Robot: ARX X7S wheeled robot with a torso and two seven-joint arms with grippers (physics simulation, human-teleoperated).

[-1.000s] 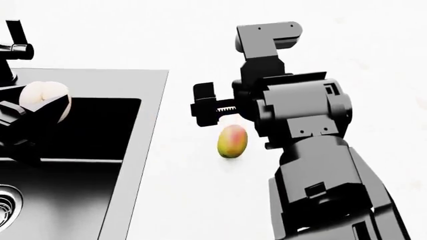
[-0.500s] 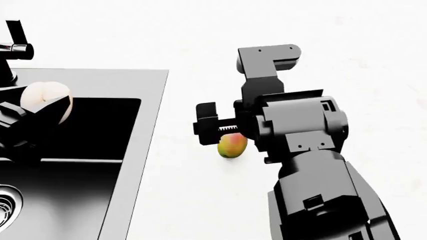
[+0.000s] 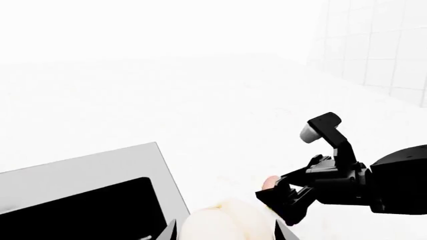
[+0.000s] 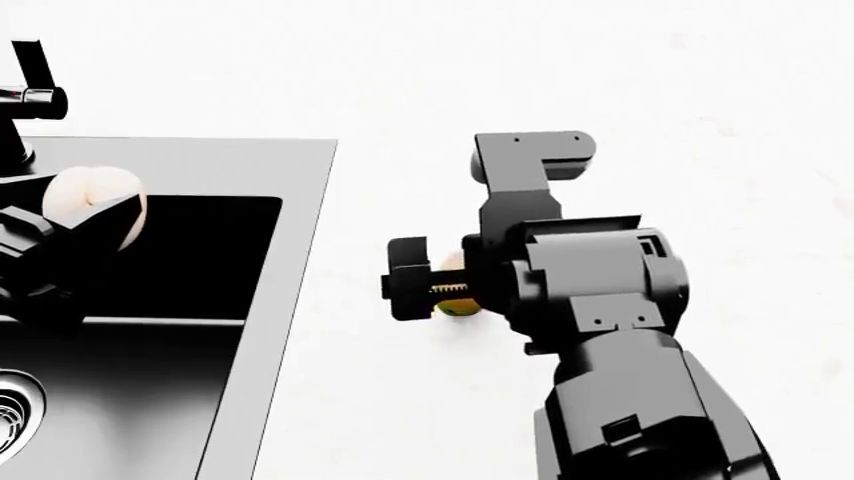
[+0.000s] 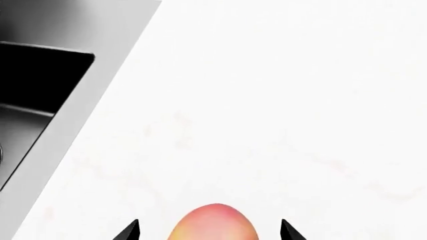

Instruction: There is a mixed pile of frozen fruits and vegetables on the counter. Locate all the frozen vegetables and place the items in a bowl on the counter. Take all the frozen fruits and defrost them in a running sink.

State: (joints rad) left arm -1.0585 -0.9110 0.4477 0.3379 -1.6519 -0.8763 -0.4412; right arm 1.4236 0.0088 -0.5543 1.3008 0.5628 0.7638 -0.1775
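The right claw [image 4: 424,287] is sitting low over the mango [image 4: 458,305] on the white counter [image 4: 400,400], just beside the sink [image 4: 287,260] rim. In the head view the claw body is covering most of the fruit — only a sliver of yellow-green and a bit of blush are showing under it. The right wrist cam is showing the mango [image 5: 213,223] w/ its pink-orange top between two dark fingertips [image 5: 130,231], one on each side, both w/ a gap to the skin. So the right claw is standing open around the mango, not pinching it. The mango is lying on the counter.

The left claw [image 4: 60,235] is hanging over the sink's dark basin near the far-left corner, gripping the pale round fruit [image 4: 91,200] — the fingers are wrapping it from below, and its crease is facing up. The left wrist cam is catching the same pale fruit [image 3: 230,220] right at the claw, partly cut off by the frame edge, w/ the grey sink rim [image 3: 100,167] beside it and the right arm across the counter.

The black tap [image 4: 30,95] is standing at the sink's back edge, just behind the left claw. The chrome drain [image 4: 14,410] is peeking in at the edge of the head view. Can't tell whether water is running.
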